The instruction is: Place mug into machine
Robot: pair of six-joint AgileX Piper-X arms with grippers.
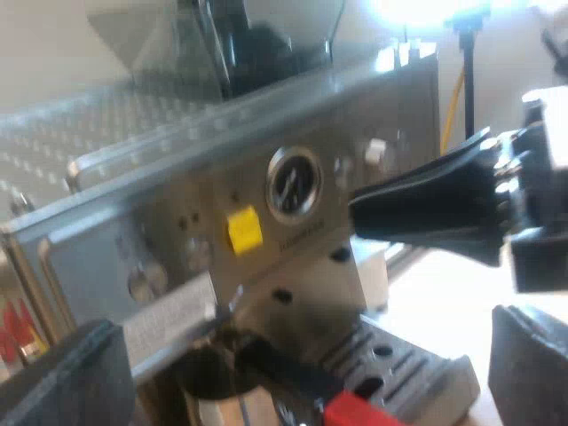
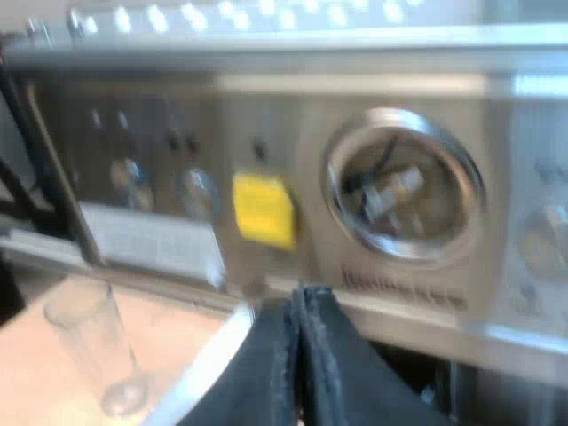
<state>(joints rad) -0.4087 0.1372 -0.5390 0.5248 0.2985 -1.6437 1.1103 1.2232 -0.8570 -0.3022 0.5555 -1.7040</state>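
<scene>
The espresso machine (image 1: 266, 204) stands close before my left gripper (image 1: 311, 355), whose two dark fingers (image 1: 80, 377) are spread wide, open and empty. Between them, the metal holder (image 1: 217, 373) sits locked under the machine's front, and its handle's red end (image 1: 359, 410) points toward me over the drip tray (image 1: 404, 364). My right gripper (image 2: 300, 355) has its fingers pressed together with nothing seen between them. It hovers just below the round gauge (image 2: 404, 186), and the left wrist view also shows the right gripper (image 1: 417, 213) at the front panel beside the gauge (image 1: 293, 182).
A yellow sticker (image 2: 264, 209) and knobs (image 2: 197, 191) sit on the panel. A measuring glass (image 2: 93, 346) stands on the wooden table (image 2: 35, 373) at the machine's foot. The bean hopper (image 1: 222, 35) rises from the machine's top. A pale curved edge (image 2: 209, 364) shows beside my right fingers; I cannot tell what it is.
</scene>
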